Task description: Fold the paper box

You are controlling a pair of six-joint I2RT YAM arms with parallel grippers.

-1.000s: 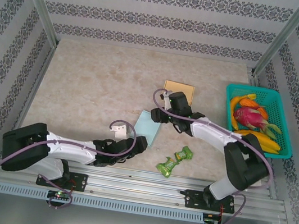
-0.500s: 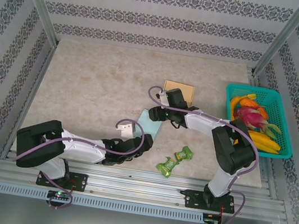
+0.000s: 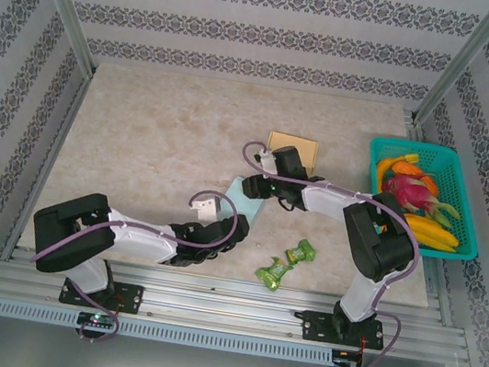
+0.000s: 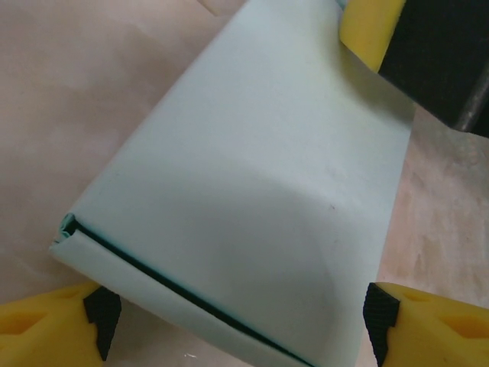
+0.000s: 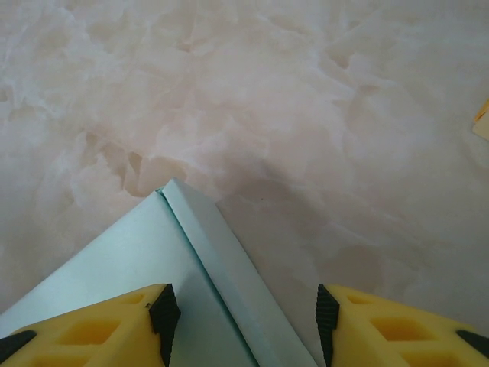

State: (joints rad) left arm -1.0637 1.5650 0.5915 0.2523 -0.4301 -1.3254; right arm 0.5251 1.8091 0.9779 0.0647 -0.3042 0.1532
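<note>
We see the paper box [image 4: 252, 191], pale mint and pressed nearly flat, lying on the marbled table [image 5: 321, 115] between our two tools. The left gripper [image 4: 237, 319] has its jaws wide apart and clamps nothing. The box's near folded edge sits just ahead of its yellow fingertips [image 4: 38, 332] and spans almost the whole gap between them, with a dark slit running along that edge. The right gripper [image 5: 244, 306] meets the box from the opposite end, its jaws also apart. A corner of the box with a narrow folded flap reaches in between them, one finger over the paper and the other over bare table. From the left wrist, one of those yellow fingers [image 4: 370, 30] touches the box's far right corner; whether it presses down we cannot tell. A tan card [image 3: 293, 143] lies just beside the right gripper's wrist, and two green wrapped sweets [image 3: 286, 265] lie near its forearm, on the side toward the bases
</note>
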